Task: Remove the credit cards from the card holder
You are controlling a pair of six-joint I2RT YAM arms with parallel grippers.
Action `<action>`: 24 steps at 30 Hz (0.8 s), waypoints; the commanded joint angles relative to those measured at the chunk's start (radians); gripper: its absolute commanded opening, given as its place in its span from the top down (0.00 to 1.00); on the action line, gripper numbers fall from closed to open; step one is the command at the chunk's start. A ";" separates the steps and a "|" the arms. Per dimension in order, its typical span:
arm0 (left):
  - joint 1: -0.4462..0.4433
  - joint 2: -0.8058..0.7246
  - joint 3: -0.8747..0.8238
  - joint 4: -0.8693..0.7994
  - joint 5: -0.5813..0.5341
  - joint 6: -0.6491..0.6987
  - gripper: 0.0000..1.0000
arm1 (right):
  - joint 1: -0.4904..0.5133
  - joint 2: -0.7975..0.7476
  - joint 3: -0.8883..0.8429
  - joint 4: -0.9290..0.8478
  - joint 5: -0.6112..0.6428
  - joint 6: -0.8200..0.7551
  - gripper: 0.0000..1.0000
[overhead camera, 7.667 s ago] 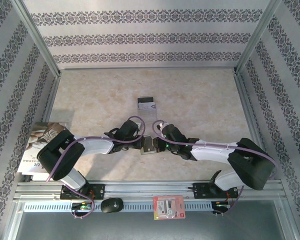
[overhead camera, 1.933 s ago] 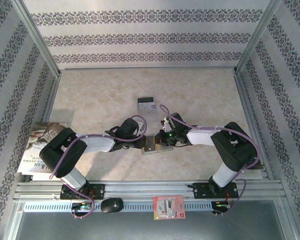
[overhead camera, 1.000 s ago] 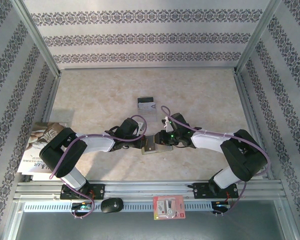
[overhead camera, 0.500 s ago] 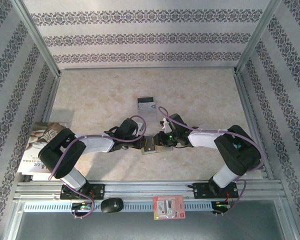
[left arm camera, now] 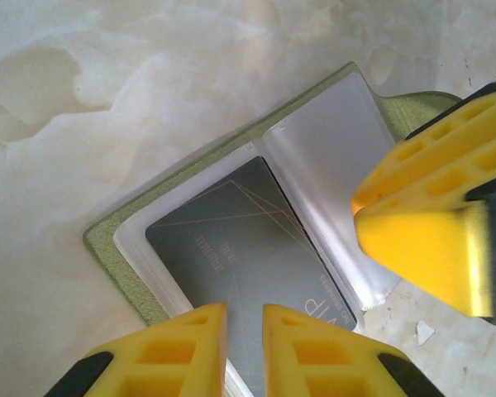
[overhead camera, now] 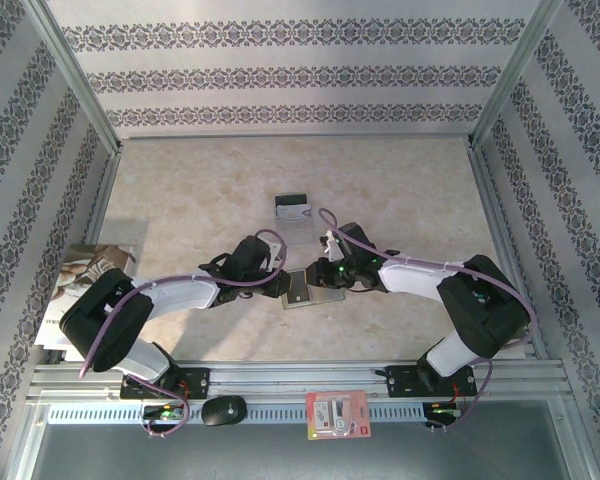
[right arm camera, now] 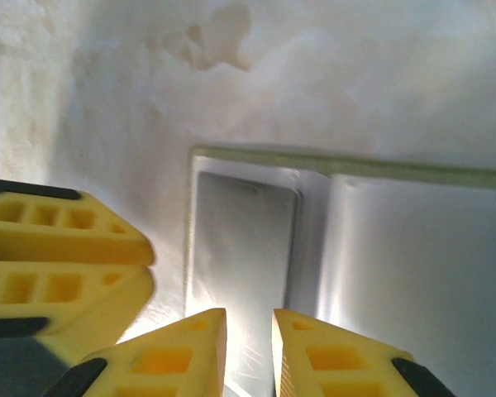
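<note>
The olive-green card holder [overhead camera: 302,290] lies open on the table between both grippers. A dark grey credit card [left arm camera: 231,240] sits in its clear left pocket, and in the right wrist view that card [right arm camera: 244,240] looks shiny silver. My left gripper [left arm camera: 245,347] points down at the card's near end, jaws a narrow gap apart with nothing pinched. My right gripper [right arm camera: 248,347] stands over the same card from the other side, jaws also slightly apart. The holder's green rim [left arm camera: 116,240] frames the pockets. Another credit card [overhead camera: 293,207] lies in a clear plastic holder on the table farther back.
A magazine [overhead camera: 85,290] lies at the table's left edge beside the left arm. A black mouse [overhead camera: 224,410] and a red-and-white packet [overhead camera: 337,414] rest on the front rail. Patterned walls enclose the marbled tabletop.
The left gripper's jaws have parted slightly from shut, and the left arm's elbow has swung down and left. The right gripper stays over the holder, its jaws a touch wider.
</note>
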 commanded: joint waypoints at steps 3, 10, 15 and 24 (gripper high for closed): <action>0.002 0.065 0.004 -0.010 -0.041 0.016 0.84 | 0.028 0.032 0.031 -0.005 -0.002 -0.004 0.79; 0.003 0.125 -0.012 0.004 -0.044 0.014 0.89 | 0.030 0.081 0.017 -0.001 0.027 0.012 0.84; 0.004 0.136 -0.022 0.009 -0.042 0.013 0.91 | 0.028 0.041 -0.001 -0.007 0.062 0.014 0.83; 0.007 0.142 -0.029 0.020 -0.034 0.013 0.93 | 0.008 -0.005 -0.028 -0.010 0.066 0.022 0.84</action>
